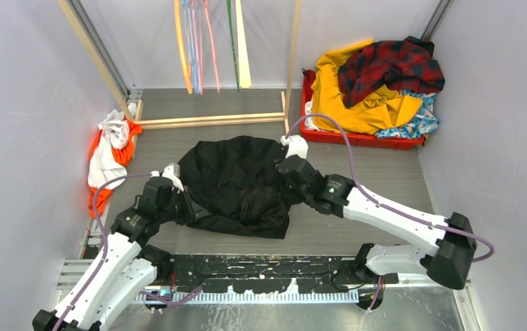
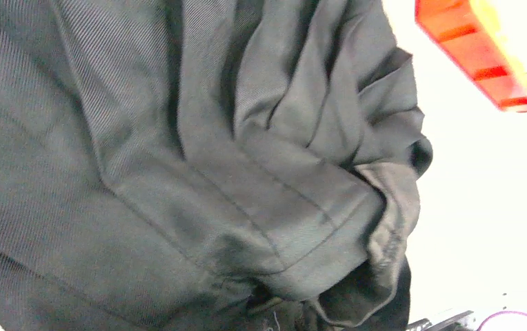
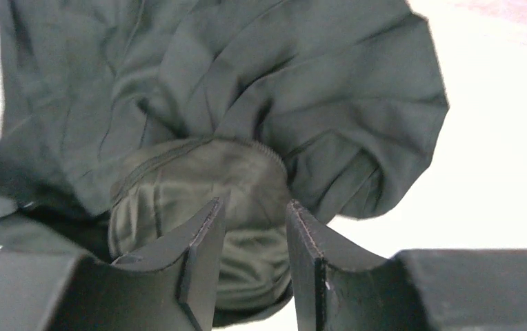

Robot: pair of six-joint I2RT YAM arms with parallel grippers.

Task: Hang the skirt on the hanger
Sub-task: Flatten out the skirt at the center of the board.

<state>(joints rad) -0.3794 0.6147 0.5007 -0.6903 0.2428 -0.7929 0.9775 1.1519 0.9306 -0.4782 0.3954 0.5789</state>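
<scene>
A blue garment with a print lies in the red bin [image 1: 357, 138] at the back right, mostly under other clothes. Coloured hangers [image 1: 193, 48] hang blurred at the back. The big black skirt [image 1: 236, 183] lies crumpled mid-table. My left gripper [image 1: 181, 200] is at the skirt's left edge; in the left wrist view the skirt's fabric [image 2: 199, 172] fills the frame and hides the fingers. My right gripper [image 3: 254, 214] is open at the skirt's right side [image 1: 290, 169], its fingers above the cloth.
A yellow garment [image 1: 357, 103] and a red plaid one [image 1: 392, 65] are piled in the bin over the blue garment. A white and orange garment [image 1: 109, 155] lies by the left wall. A wooden rack frame [image 1: 209, 121] stands behind the skirt. The bin's corner shows in the left wrist view [image 2: 481, 55].
</scene>
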